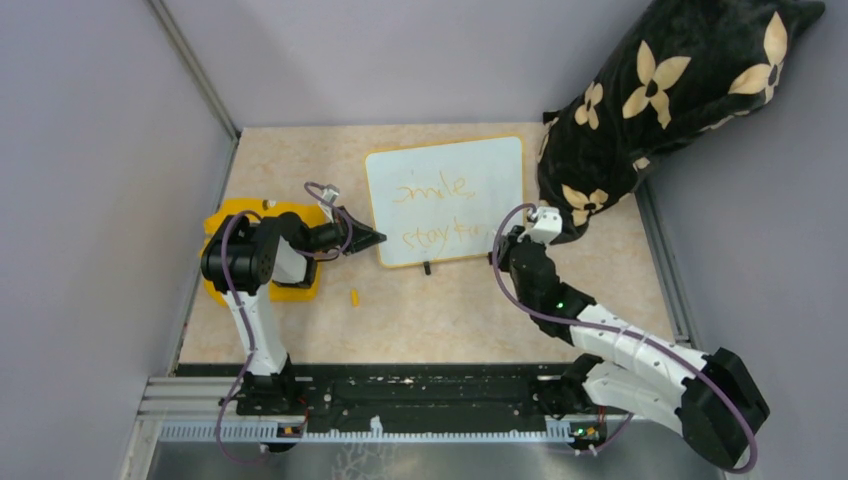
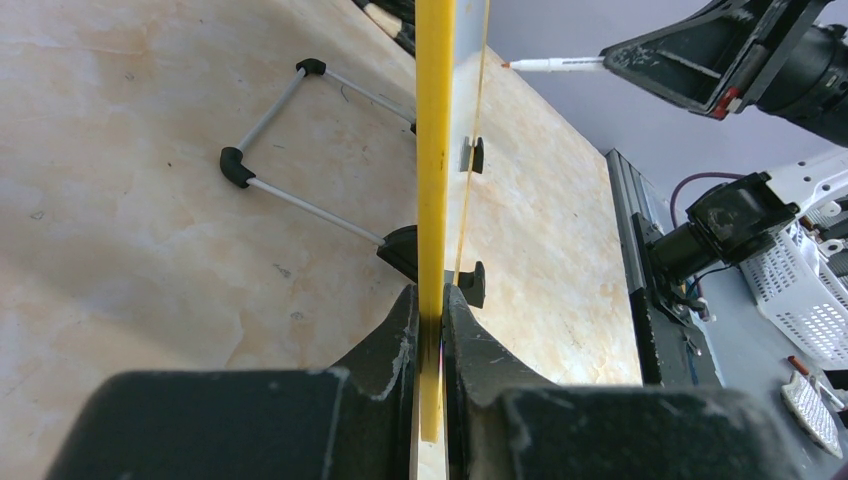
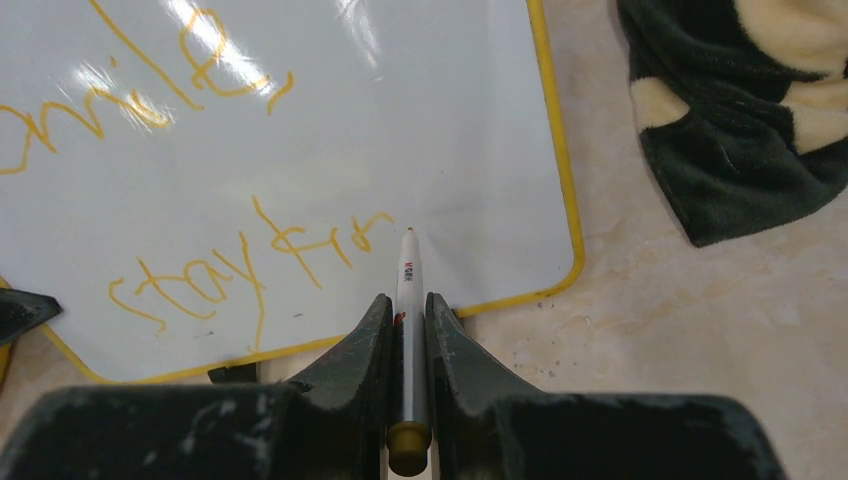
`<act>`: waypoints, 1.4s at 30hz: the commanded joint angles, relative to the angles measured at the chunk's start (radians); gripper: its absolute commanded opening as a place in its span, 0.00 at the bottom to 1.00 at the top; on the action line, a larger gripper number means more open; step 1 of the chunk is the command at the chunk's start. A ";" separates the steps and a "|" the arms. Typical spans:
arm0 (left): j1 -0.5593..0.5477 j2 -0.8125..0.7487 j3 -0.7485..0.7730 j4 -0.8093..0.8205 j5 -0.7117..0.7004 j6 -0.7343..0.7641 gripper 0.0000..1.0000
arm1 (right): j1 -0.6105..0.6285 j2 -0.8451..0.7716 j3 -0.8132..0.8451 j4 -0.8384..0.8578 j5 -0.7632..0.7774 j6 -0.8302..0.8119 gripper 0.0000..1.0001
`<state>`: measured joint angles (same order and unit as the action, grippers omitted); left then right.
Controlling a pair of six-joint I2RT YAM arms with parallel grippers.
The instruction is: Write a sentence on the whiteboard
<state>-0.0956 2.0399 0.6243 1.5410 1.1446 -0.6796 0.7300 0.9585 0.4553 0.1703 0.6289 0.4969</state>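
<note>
The whiteboard [image 1: 480, 165] stands tilted at the middle of the table on a thin wire stand [image 2: 300, 130]. Its yellow rim [image 2: 434, 150] runs edge-on through the left wrist view. My left gripper [image 1: 372, 240] [image 2: 432, 310] is shut on that rim at the board's lower left corner. The sentence [image 1: 432, 190] [image 3: 250, 260] is orange handwriting in two lines, "smile" above and "stay" plus a few more letters below. My right gripper [image 1: 512, 240] [image 3: 408, 305] is shut on a white marker [image 3: 409, 275] [image 2: 555, 64]. The marker's tip is at the board just right of the last stroke.
A black pillow with cream flowers [image 1: 670, 90] [image 3: 740, 100] lies at the back right, close to the board's right edge. A flat yellow piece [image 1: 225, 215] lies under the left arm. A small orange cap [image 1: 354, 296] rests on the table. Grey walls enclose the table.
</note>
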 commanded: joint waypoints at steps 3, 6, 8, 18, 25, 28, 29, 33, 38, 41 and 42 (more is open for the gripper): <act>-0.004 0.002 0.012 0.004 -0.014 0.031 0.00 | -0.038 -0.026 0.101 0.048 0.034 -0.032 0.00; -0.004 0.002 0.012 0.004 -0.014 0.031 0.00 | -0.086 -0.007 0.121 0.054 -0.001 -0.017 0.00; -0.004 0.001 0.012 0.002 -0.014 0.032 0.00 | -0.105 0.003 0.131 0.063 -0.014 -0.011 0.00; -0.004 0.002 0.014 0.002 -0.014 0.029 0.00 | -0.132 0.059 0.161 0.105 -0.039 -0.007 0.00; -0.004 0.003 0.015 0.001 -0.013 0.028 0.00 | -0.159 0.085 0.148 0.120 -0.053 0.020 0.00; -0.004 0.003 0.015 0.001 -0.013 0.028 0.00 | -0.164 0.094 0.144 0.111 -0.056 0.024 0.00; -0.004 0.003 0.015 0.001 -0.012 0.028 0.00 | -0.164 0.094 0.142 0.109 -0.057 0.027 0.00; -0.004 0.003 0.015 0.001 -0.013 0.028 0.00 | -0.162 0.091 0.118 0.096 -0.060 0.043 0.00; -0.004 0.003 0.015 0.001 -0.012 0.028 0.00 | -0.164 0.081 0.092 0.070 -0.068 0.063 0.00; -0.004 0.003 0.017 0.001 -0.013 0.028 0.00 | -0.163 0.070 0.071 0.055 -0.072 0.074 0.00; -0.003 0.003 0.017 0.001 -0.013 0.028 0.00 | -0.163 0.066 0.065 0.051 -0.074 0.077 0.00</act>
<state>-0.0959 2.0399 0.6247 1.5406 1.1446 -0.6796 0.5777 1.0447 0.5472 0.2375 0.5770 0.5449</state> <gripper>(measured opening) 0.134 0.126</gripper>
